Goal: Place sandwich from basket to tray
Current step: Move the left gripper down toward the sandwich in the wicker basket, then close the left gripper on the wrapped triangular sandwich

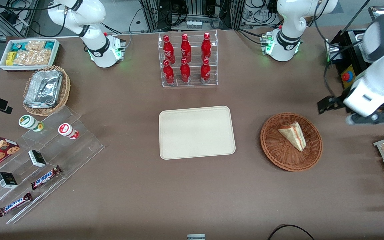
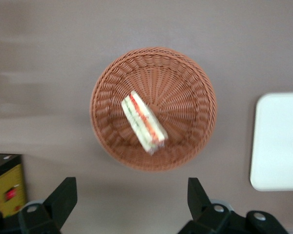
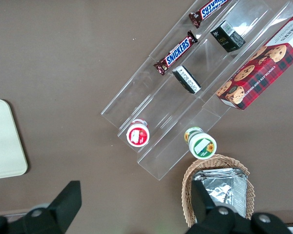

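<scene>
The table [image 1: 118, 186] under me is a broad, matte brown sheet, flat and unglossy. On it lies the tray [image 1: 197, 132], a cream-beige rectangle with rounded corners and a low rim; it looks smooth, stiff and bare. Beside it, toward my working end, sits the basket [image 1: 278, 151], a round, shallow bowl of reddish-brown wicker, its weave ribbed and radiating from the centre.

The sandwich [image 1: 293, 135] lies in the basket, near its middle, with its cut side facing up. It is a small triangular wedge of pale bread with red, orange and green layers along the cut edge. I judge it light, soft and easily crushed, the layers liable to slide apart. I would close on the two broad bread faces, gently, near the thick end, so the filling stays pressed together.

My gripper [image 2: 129, 204] hangs above the table, high over the basket, apart from the sandwich. Its fingers [image 2: 63, 197] are spread wide and hold nothing.
</scene>
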Motion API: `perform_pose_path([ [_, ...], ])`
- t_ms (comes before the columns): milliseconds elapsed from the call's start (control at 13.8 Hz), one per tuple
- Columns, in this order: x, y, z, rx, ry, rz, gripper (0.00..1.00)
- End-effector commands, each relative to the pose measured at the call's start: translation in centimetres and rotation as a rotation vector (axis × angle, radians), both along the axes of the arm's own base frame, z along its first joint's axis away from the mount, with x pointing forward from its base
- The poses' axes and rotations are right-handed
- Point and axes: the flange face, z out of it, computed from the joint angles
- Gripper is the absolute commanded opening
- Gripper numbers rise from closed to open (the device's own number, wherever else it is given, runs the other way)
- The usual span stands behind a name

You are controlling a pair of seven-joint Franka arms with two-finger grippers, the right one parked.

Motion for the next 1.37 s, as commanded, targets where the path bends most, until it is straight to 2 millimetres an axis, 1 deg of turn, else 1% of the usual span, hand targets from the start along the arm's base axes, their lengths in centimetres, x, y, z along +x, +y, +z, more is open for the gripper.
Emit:
perform_pose_path([
  [0,-2.2,-0.6,-6.1,0.013,-0.044,0.211,1.0],
  [72,-2.8,-0.6,-8.7,0.009,-0.053,0.288,1.0],
  [217,-3.6,-0.8,-12.9,-0.011,-0.101,0.387,1.0],
  [289,-3.9,-1.0,-14.4,-0.012,-0.101,0.421,1.0],
  [434,-4.0,-1.3,-17.1,-0.013,-0.085,0.447,1.0],
  [651,-3.5,-1.4,-20.8,-0.018,-0.072,0.45,1.0],
  [795,-3.4,-1.3,-22.5,-0.018,-0.063,0.449,1.0],
  [867,-3.5,-1.3,-23.3,-0.014,-0.051,0.446,0.91],
  [940,-3.4,-1.2,-23.6,-0.014,-0.05,0.449,0.63],
  [1012,-3.2,-1.2,-23.7,-0.015,-0.049,0.451,0.14],
  [1084,-3.1,-1.3,-23.7,-0.015,-0.049,0.445,0.0],
  [1157,-2.8,-1.4,-23.1,-0.017,-0.058,0.44,0.0],
  [1229,-2.4,-1.4,-21.8,-0.018,-0.068,0.441,0.0],
  [1301,-1.9,-1.5,-19.1,-0.012,-0.065,0.437,0.0],
])
